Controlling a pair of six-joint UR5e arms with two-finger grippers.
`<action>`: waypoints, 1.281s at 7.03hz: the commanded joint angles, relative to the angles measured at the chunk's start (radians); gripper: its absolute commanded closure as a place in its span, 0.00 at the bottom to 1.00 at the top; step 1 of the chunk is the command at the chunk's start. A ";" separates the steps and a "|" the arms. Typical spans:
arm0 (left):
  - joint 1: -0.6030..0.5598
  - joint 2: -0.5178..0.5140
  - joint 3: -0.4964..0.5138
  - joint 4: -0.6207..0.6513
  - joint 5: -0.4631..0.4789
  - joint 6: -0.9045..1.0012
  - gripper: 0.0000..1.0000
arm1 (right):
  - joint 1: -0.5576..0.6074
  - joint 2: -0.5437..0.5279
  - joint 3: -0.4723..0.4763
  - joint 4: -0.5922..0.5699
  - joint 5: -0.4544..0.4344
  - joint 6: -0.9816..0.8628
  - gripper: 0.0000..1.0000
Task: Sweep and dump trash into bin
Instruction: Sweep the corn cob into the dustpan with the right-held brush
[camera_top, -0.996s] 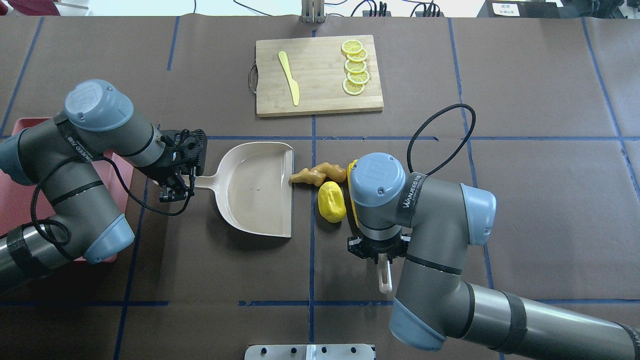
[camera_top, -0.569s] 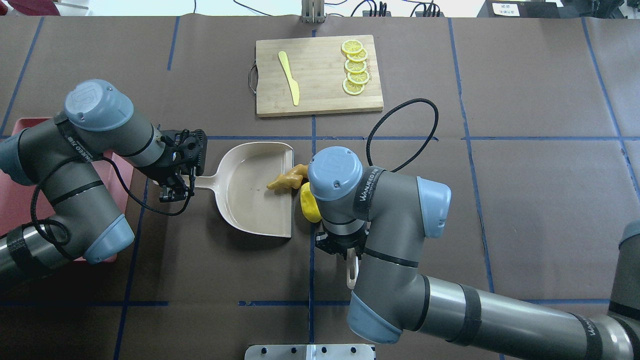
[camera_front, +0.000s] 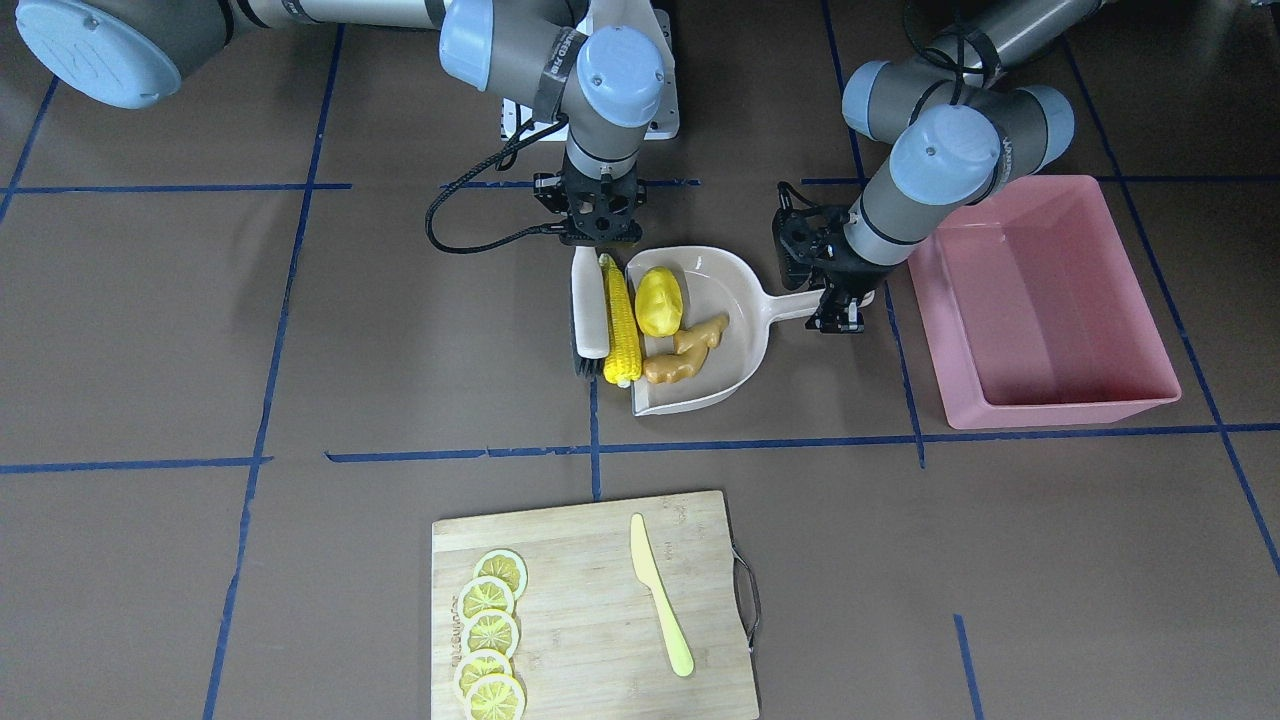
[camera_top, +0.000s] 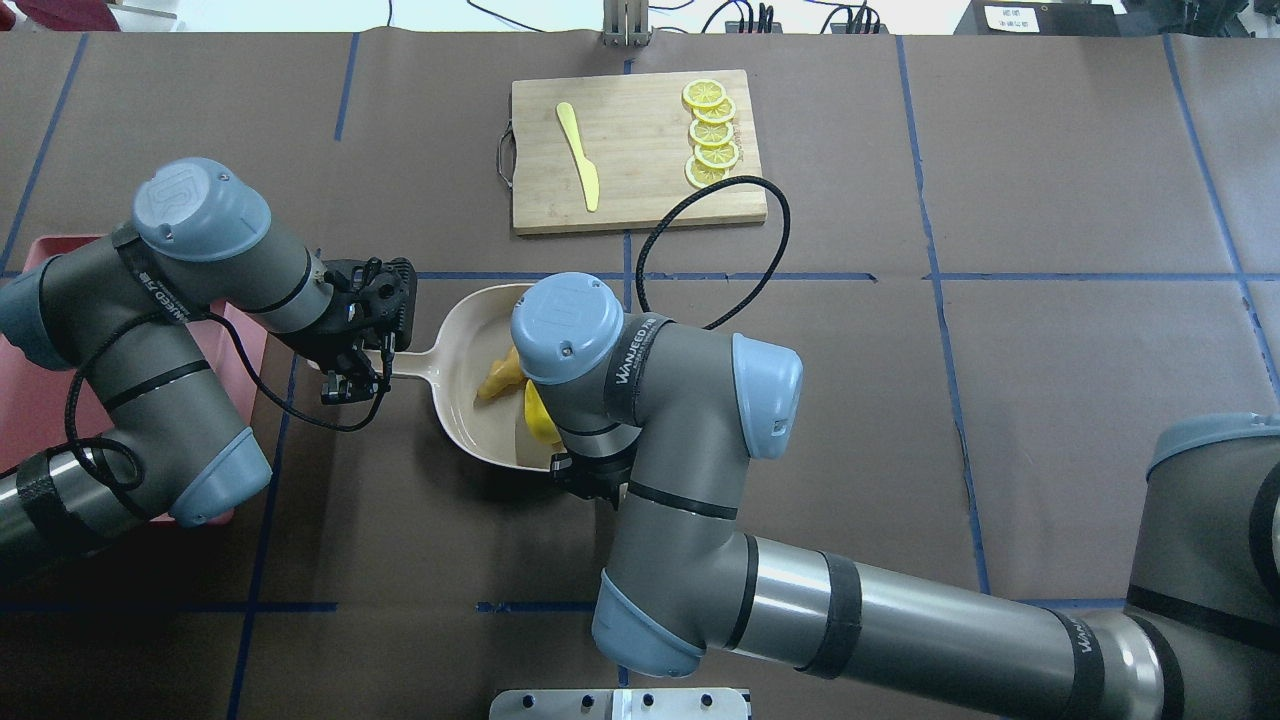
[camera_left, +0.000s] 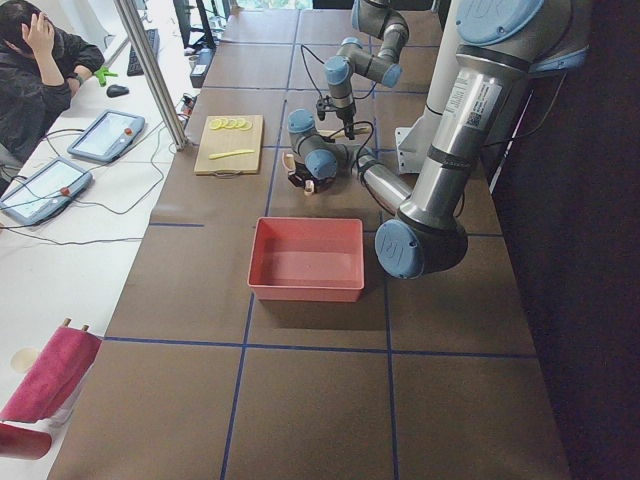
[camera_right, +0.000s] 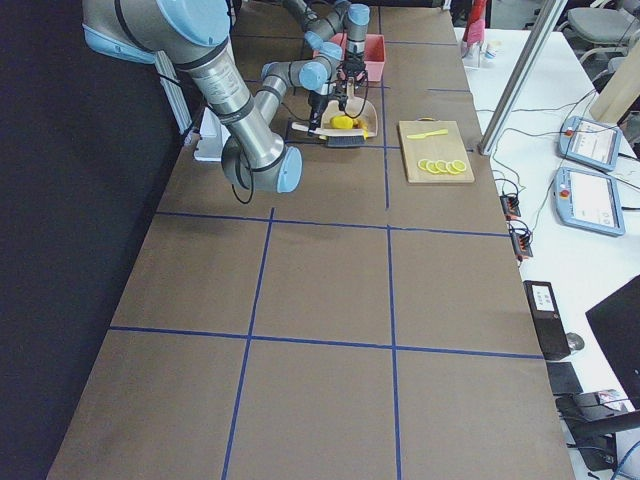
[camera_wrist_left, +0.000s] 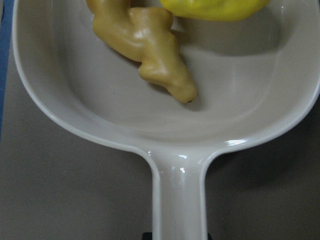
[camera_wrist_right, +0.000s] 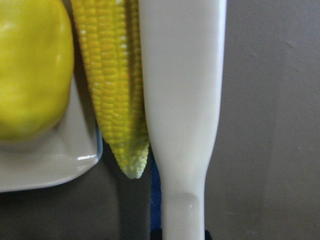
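Note:
A beige dustpan lies mid-table. Inside it sit the knobbly tan ginger root and the yellow lumpy fruit, both also in the left wrist view as ginger and fruit. The corn cob lies along the pan's open lip, pressed there by a white brush. My right gripper is shut on the brush handle. My left gripper is shut on the dustpan handle. The pink bin stands beside the left arm, empty.
A wooden cutting board with lemon slices and a pale yellow knife lies on the operators' side. In the overhead view my right arm covers the pan's mouth. A person sits at a side desk.
My right arm has swept the brush toward the dustpan. The ginger and the yellow fruit slid from the table into the pan; the corn came up to its lip. The left arm held still.

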 joint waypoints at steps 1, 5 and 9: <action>0.001 -0.005 -0.002 0.010 0.000 0.000 1.00 | -0.002 0.055 -0.056 0.033 0.000 0.000 1.00; 0.001 -0.007 -0.002 0.010 -0.001 0.000 1.00 | -0.005 0.115 -0.173 0.107 0.002 0.002 1.00; 0.001 -0.005 0.000 0.008 -0.001 0.001 1.00 | 0.019 0.118 -0.127 0.107 0.058 0.006 1.00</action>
